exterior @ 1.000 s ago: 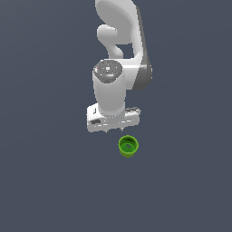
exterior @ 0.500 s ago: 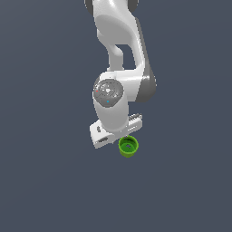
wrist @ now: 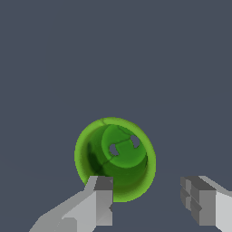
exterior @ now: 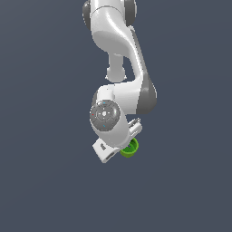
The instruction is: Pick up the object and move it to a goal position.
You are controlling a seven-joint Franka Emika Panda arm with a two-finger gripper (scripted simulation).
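So the white arm (exterior: 122, 68) is bent way down over the flat dark grey bench (exterior: 190, 181), and the tool (wrist: 149, 199) sits right above the little green cup (exterior: 130, 148). In the exterior view most of the cup is showing, with only its upper-left part tucked behind the tool's white body. The wrist view is way clearer: the cup stands upright, opening up toward the camera, with a darker green inside and a couple of pale spots on the bottom. The tool's two fingers are spread wide apart, nothing held between them. One finger (wrist: 102, 199) overlaps the cup's rim in the picture, the other one (wrist: 201, 204) is off to the side, well clear of it. Can't tell from either view if that near finger is really touching the rim or just hanging above it.
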